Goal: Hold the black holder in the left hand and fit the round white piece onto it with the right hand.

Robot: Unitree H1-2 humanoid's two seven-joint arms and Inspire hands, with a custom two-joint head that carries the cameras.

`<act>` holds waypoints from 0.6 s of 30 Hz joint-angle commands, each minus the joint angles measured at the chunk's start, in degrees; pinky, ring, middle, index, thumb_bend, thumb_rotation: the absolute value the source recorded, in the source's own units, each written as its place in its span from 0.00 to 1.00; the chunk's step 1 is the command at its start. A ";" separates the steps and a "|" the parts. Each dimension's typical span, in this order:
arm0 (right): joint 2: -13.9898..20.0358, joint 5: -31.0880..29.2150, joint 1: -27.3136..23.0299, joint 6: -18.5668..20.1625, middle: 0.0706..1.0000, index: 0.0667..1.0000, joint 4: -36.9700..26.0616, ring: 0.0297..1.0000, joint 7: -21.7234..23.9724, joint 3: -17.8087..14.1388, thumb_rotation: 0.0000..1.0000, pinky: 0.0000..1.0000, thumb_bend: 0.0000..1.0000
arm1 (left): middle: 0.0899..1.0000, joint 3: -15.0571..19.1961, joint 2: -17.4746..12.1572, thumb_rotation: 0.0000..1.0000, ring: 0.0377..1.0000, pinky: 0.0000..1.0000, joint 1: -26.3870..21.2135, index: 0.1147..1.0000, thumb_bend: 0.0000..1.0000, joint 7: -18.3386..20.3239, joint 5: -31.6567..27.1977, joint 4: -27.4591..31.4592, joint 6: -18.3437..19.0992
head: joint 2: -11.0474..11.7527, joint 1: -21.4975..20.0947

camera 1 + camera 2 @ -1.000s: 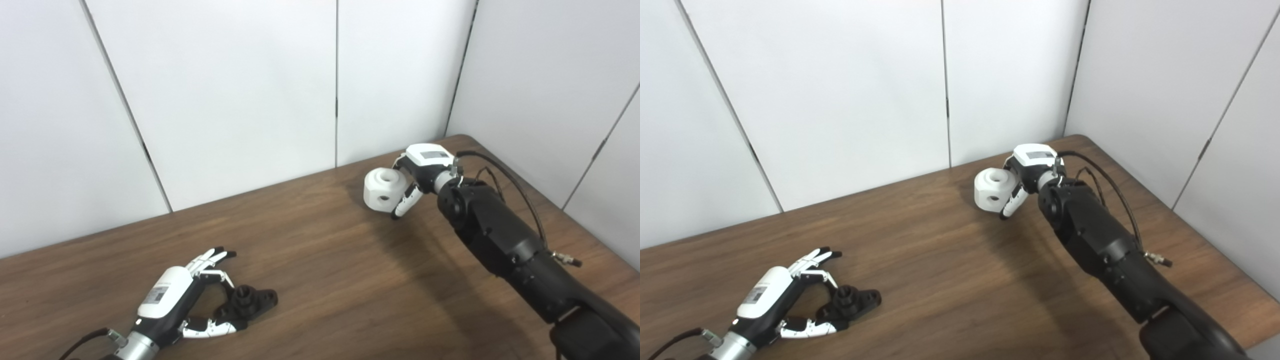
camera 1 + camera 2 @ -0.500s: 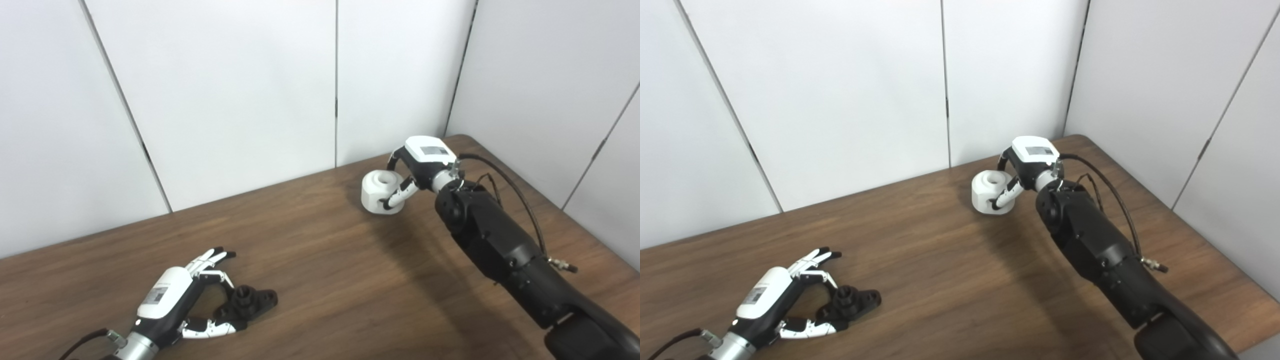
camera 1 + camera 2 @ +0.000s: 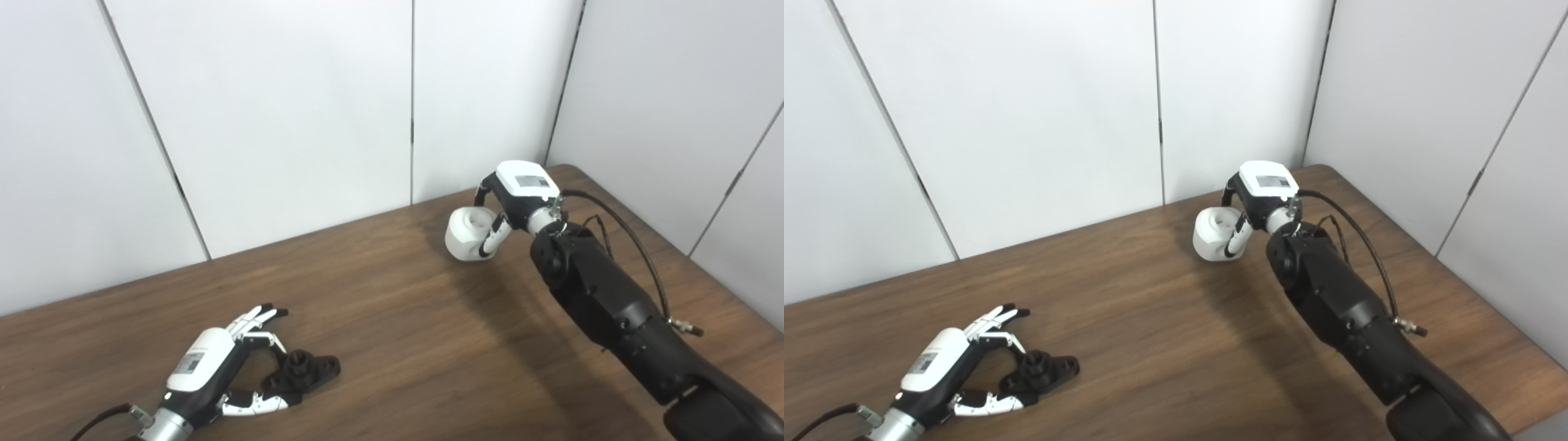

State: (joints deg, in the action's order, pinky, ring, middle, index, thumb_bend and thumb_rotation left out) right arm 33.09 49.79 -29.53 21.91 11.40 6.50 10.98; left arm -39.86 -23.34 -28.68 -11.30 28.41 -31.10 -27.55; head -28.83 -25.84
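Gripping, right robot hand [image 3: 511, 202]: fingers clamped on round white piece [image 3: 468, 233], far side of desk [image 3: 392, 318].
Left robot hand [image 3: 211, 373]: fingers apart, flanking black holder [image 3: 304, 369] lying on desk, near edge.

desk [image 3: 392, 331] showing dark wood grain, satin sheen | round white piece [image 3: 468, 234] looking matt smooth plastic | black holder [image 3: 304, 370] looking matt plastic | right robot hand [image 3: 513, 196] showing glossy white shell | wall panels [image 3: 294, 110] looking matt white
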 commanded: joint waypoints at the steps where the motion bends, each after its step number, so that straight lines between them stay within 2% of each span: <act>1: 1.27 0.16 -1.77 -1.87 0.71 0.44 -1.07 0.78 -2.88 -0.82 0.14 0.77 0.52 | 0.90 -2.66 -0.86 0.07 0.97 0.94 6.35 0.42 0.52 3.67 2.83 -2.87 0.64 | -0.05 -0.03; 13: 1.85 0.38 -1.33 -2.35 0.70 0.44 -1.99 0.77 -3.73 -0.63 0.14 0.74 0.52 | 0.90 -2.53 -0.84 0.07 0.96 0.93 6.43 0.42 0.52 3.69 2.71 -2.58 0.64 | -1.06 1.49; 16: 1.69 -1.39 -0.94 -2.73 0.70 0.44 -4.01 0.76 -2.73 -1.56 0.14 0.74 0.52 | 0.90 -2.09 -0.74 0.08 0.96 0.93 6.58 0.42 0.52 4.06 3.05 -2.24 0.64 | -1.61 2.39; 18: 1.34 -4.02 -0.93 -1.51 0.70 0.44 -6.99 0.77 0.41 -2.57 0.13 0.73 0.52 | 0.90 -1.56 -0.59 0.08 0.97 0.94 6.68 0.42 0.52 4.62 3.27 -2.04 0.67 | -1.87 2.81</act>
State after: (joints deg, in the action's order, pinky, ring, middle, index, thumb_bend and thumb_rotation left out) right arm 33.11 47.12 -28.19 20.79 7.86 6.14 10.00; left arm -39.02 -23.33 -28.21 -10.63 28.45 -30.59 -27.55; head -30.67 -23.03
